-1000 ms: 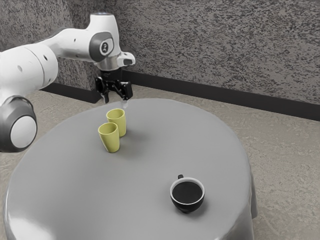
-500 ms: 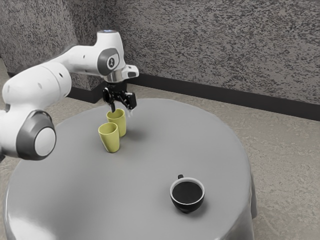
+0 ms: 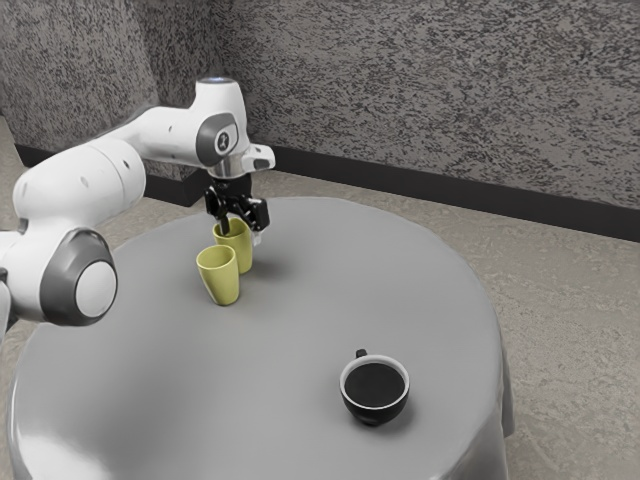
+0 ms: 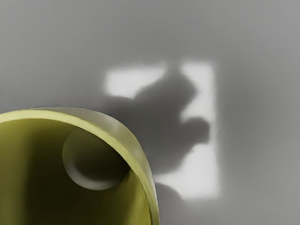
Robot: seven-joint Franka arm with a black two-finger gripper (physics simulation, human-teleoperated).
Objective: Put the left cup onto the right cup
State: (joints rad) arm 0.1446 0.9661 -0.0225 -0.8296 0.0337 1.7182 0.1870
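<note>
Presently gripper [image 3: 240, 227], fingers apart, is straddling rim of rear cup [image 3: 238, 254]: likely light, rigid, slick; neighbour cup [image 3: 220, 280] sitting at its seven o'clock.

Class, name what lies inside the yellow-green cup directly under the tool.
Inside the cup, just its bare round bottom; nothing lies on it. The wrist view's edge cuts off the remaining interior.
</note>
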